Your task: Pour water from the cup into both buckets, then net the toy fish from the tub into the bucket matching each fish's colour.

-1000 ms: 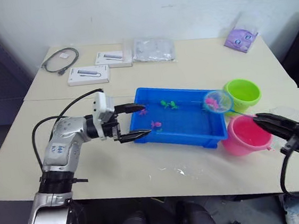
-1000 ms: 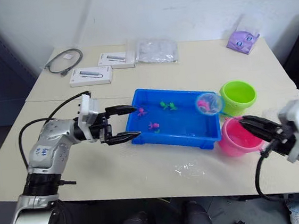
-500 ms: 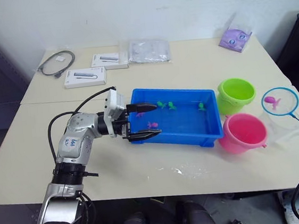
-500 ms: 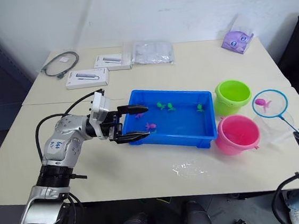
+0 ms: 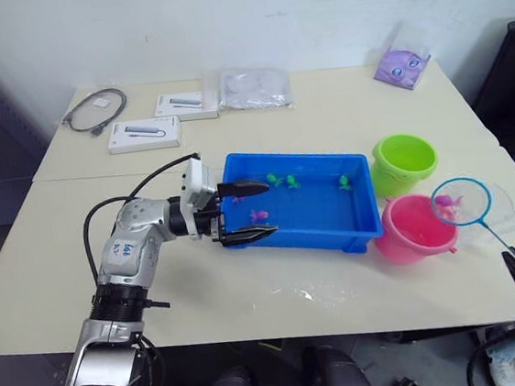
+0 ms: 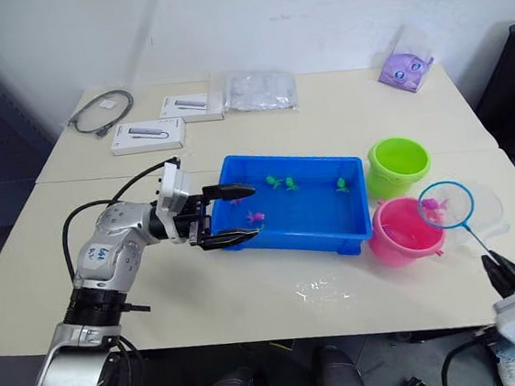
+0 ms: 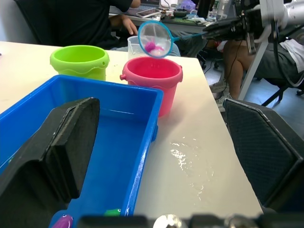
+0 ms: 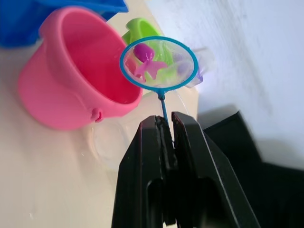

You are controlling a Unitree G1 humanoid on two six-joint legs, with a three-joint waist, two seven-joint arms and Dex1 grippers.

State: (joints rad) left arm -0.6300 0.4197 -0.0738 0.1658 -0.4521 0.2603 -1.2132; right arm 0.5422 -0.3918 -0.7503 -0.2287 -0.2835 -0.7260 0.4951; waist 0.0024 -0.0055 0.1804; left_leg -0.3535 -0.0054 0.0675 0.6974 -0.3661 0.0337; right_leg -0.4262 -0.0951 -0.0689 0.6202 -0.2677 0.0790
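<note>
The blue tub (image 5: 370,192) sits mid-table with several small green fish (image 5: 279,180) and pink fish (image 5: 260,215) in shallow water. To its right stand the green bucket (image 5: 405,161) and, nearer, the pink bucket (image 5: 415,229). My right gripper (image 8: 164,118) is shut on the net's thin handle. The net (image 5: 461,202) holds a pink fish (image 8: 145,61) and hangs just above the pink bucket's right rim. The clear cup (image 5: 501,209) stands right of the pink bucket. My left gripper (image 5: 246,211) is open, held level well above the tub's left end, with neither finger down in the tub.
Two white boxes (image 5: 144,133), a grey cable (image 5: 94,109), a clear bag (image 5: 246,88) and a purple pouch (image 5: 396,65) lie along the table's far side. A water spill (image 5: 310,293) wets the table in front of the tub. People sit beyond the table's right end (image 7: 71,19).
The net moved from the tub's right end with the pink fish, swung out right, then came back left and down to the pink bucket. My left gripper stayed at the tub.
</note>
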